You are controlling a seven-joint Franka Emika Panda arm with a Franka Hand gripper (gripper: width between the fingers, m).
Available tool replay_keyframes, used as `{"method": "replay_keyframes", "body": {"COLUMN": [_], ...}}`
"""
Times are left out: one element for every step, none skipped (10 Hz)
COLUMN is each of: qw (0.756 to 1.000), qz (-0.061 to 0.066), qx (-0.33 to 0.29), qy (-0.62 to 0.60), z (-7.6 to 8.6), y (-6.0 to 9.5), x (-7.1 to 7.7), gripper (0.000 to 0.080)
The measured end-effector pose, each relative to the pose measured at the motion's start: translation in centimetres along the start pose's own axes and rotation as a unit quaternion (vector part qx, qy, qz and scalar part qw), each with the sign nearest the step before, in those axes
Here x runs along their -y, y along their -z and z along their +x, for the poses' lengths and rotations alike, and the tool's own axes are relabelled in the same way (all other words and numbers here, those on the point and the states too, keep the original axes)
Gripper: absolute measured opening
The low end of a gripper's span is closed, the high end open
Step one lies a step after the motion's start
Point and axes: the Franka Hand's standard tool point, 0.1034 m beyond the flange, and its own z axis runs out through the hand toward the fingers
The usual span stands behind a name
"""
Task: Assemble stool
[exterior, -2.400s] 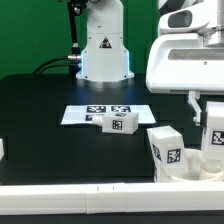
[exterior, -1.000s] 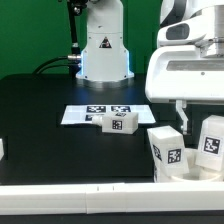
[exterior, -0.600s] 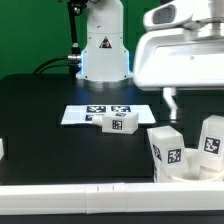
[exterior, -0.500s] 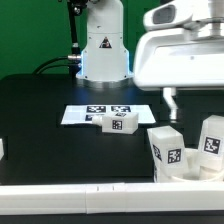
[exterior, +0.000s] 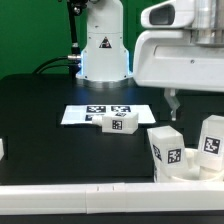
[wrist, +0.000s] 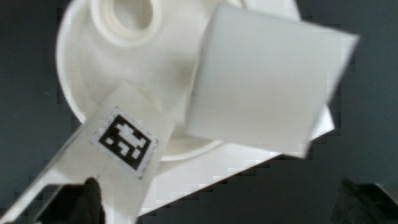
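Observation:
The stool's round white seat [wrist: 111, 50] lies flat at the exterior view's right [exterior: 192, 172]. Two tagged white legs stand upright in it, one to the left [exterior: 166, 150] and one to the right [exterior: 211, 140]. In the wrist view the tagged leg [wrist: 121, 142] and the other leg [wrist: 270, 82] rise from the seat. A third tagged leg [exterior: 120, 122] lies by the marker board [exterior: 90, 114]. My gripper [wrist: 217, 205] hangs open above the seat with nothing between its fingers. One finger [exterior: 172, 103] shows just above the left leg, apart from it.
The robot's white base [exterior: 104, 50] stands at the back. A long white rail [exterior: 90, 196] runs along the front edge. A small white piece [exterior: 2, 149] sits at the exterior view's far left. The table top is black.
The gripper has opened and shifted toward the exterior view's left. The right-hand leg stays standing in the seat. Over the last half second only the gripper has moved.

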Motion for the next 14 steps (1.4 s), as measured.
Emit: {"method": "replay_keyframes", "body": {"qw": [1.0, 1.0, 1.0, 1.0, 0.999, 0.998, 0.997, 0.997, 0.997, 0.997, 0.997, 0.997, 0.996, 0.995], "qz": [0.002, -0.005, -0.005, -0.005, -0.002, 0.004, 0.007, 0.011, 0.011, 0.008, 0.006, 0.004, 0.005, 0.005], "qx": [0.006, 0.026, 0.025, 0.023, 0.018, 0.005, 0.002, -0.005, -0.006, -0.004, -0.004, -0.004, -0.003, -0.003], "qy": [-0.004, -0.007, -0.01, -0.01, -0.033, -0.062, -0.071, -0.077, -0.078, -0.08, -0.081, -0.082, -0.089, -0.099], "z": [0.6, 0.5, 0.9, 0.9, 0.7, -0.1, -1.2, -1.8, -2.3, -2.5, -2.3, -2.3, -2.3, -2.3], "y": [0.7, 0.9, 0.9, 0.9, 0.7, -0.1, -0.9, -1.6, -2.2, -2.5, -2.7, -2.9, -2.8, -2.9], "x": [-0.1, -0.6, -0.9, -0.8, -0.5, 0.3, 1.1, 1.6, 1.6, 1.5, 1.2, 1.0, 1.0, 1.0], "gripper": [0.0649, 0.0649, 0.0649, 0.0649, 0.0649, 0.0649, 0.0649, 0.0649, 0.0649, 0.0649, 0.0649, 0.0649, 0.0538, 0.0403]}}
